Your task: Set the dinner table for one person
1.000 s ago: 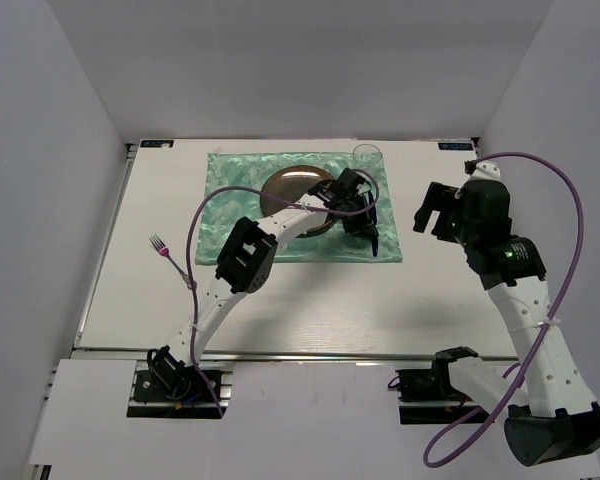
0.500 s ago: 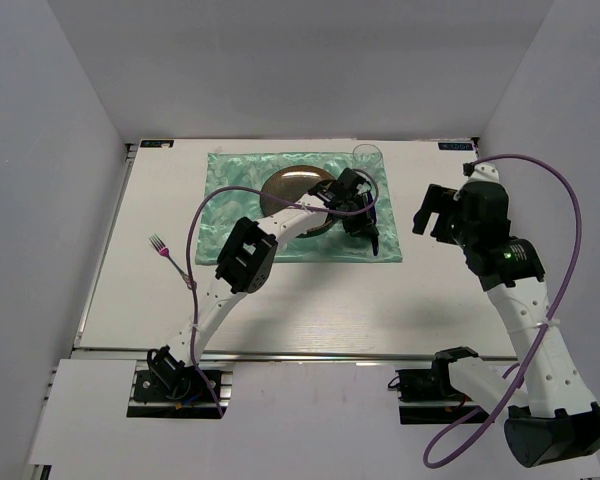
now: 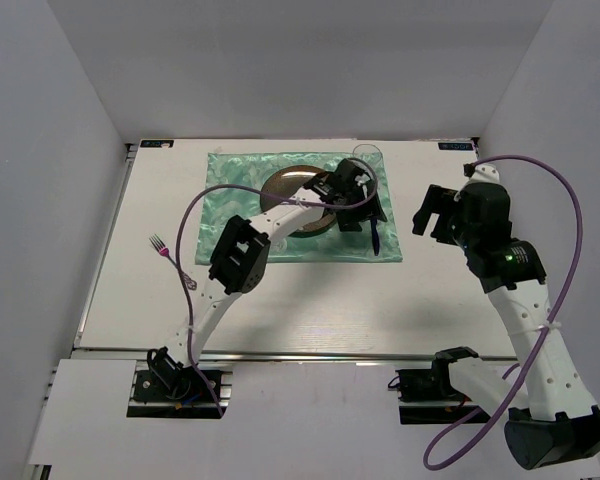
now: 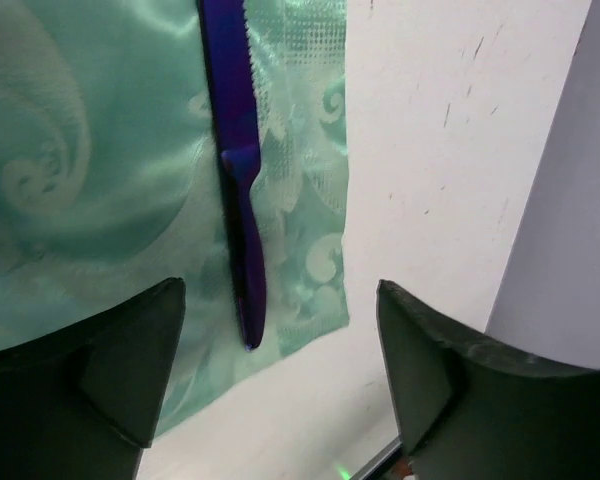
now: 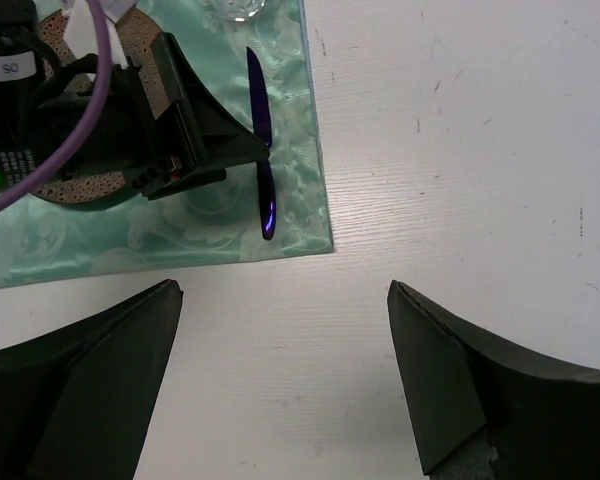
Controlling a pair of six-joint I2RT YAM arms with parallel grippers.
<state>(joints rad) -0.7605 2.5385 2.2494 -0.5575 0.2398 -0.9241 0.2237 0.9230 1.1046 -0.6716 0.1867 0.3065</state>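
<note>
Here, the white desk (image 3: pixel 280 300) is filling the middle of the overhead view, its metal rail running along the near edge by both arm bases. A shiny green cloth (image 3: pixel 230 215) is lying toward the far side, carrying a brown plate (image 3: pixel 285 185), with a clear glass (image 3: pixel 368 153) at the cloth's far right corner. A purple knife (image 4: pixel 238 170) is lying flat on the cloth just right of the plate, near the cloth's right edge. The left gripper (image 4: pixel 280 310) is hanging over the knife's handle end, jaws spread wide and holding nothing. The right gripper (image 5: pixel 285 340) is hovering over bare desk right of the cloth, also gaping wide and empty. A pink-handled fork (image 3: pixel 168 255) is lying on bare desk well left of the cloth.

The knife is looking placed, so the step in hand is probably getting the left gripper clear. Doing that well is calling for a straight rise, keeping the fingers apart so neither is dragging the handle, and steering wide of the glass close by. The fork is likely needing a spot left of the plate afterwards.

The left arm is covering much of the plate's right side. The glass is barely showing against the cloth. The knife's blade is running off the top of the left wrist view, and which way its edge is facing cannot be told. The fork's handle is blending into the purple cable beside it
</note>
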